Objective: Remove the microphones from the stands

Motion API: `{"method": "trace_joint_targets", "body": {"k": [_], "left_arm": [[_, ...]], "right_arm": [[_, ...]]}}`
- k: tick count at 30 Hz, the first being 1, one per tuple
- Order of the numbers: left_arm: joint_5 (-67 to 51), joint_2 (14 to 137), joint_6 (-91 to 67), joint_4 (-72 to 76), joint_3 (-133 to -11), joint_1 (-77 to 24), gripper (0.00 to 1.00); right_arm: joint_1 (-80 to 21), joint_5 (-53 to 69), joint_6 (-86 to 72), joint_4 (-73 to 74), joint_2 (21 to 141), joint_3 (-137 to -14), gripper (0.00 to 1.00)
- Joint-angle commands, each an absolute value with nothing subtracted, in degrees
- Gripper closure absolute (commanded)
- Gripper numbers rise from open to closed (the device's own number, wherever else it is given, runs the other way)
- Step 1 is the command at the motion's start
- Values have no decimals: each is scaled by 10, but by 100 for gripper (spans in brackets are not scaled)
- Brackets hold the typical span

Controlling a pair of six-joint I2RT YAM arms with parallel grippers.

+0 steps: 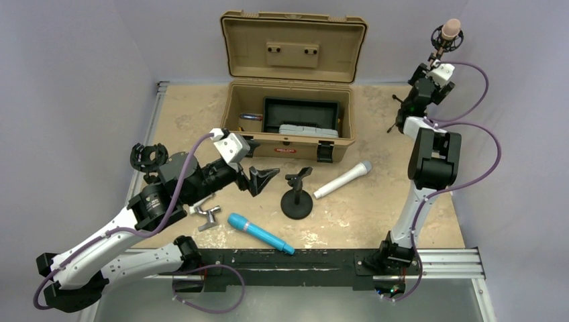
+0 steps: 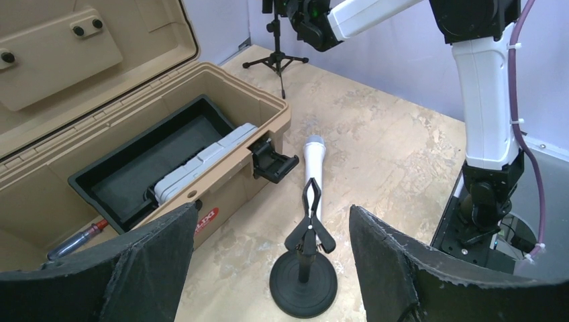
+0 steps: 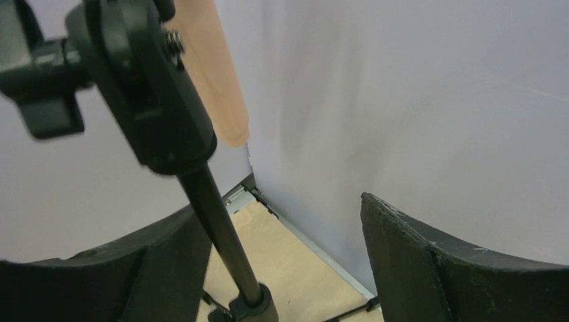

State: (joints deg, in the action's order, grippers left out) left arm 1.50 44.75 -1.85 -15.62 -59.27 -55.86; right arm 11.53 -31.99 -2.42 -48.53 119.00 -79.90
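The peach microphone sits in a black shock mount on top of a thin tripod stand at the far right corner. My right gripper is raised just under the mount. In the right wrist view its jaws stand apart, with the stand's black pole between them, close to the left finger. The microphone body shows above, behind the mount. My left gripper is open and empty, high over the table, left of a small desk stand.
A round-based desk stand with a clip is mid-table, with a white microphone lying to the right of it. A blue microphone lies near the front. An open tan toolbox is at the back. A spare shock mount is at the left.
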Motion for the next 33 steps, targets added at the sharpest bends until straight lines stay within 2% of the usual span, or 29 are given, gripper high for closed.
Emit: {"method": "trace_joint_targets", "body": {"k": [1,4,11,14,16,19,21,27,33], "left_arm": [[4,449,-15,-145,-610,-547,19],[4,451,-15,-143,-608,-545,19],[3,451,-20,-140,-607,-539,19],[3,451,-22,-139,-606,-538,19],[3,451,-21,-139,-606,-537,19],[3,451,-20,-140,-606,-537,19],[3,452,-20,-140,-606,-537,19],[-13,451,-23,-139,-606,-534,19],[-13,448,-23,-139,-607,-534,19]], "right_arm": [[121,-328,-13,-457,1203,-875,27],[122,-330,-10,-436,1224,-907,34],[122,-338,19,-466,1231,-905,35],[122,-336,26,-463,1235,-912,39],[121,-336,31,-460,1240,-917,47],[122,-334,41,-465,1242,-914,71],[122,-333,42,-467,1243,-912,81],[121,-333,54,-464,1235,-895,95],[120,-323,67,-487,1196,-848,100]]}}
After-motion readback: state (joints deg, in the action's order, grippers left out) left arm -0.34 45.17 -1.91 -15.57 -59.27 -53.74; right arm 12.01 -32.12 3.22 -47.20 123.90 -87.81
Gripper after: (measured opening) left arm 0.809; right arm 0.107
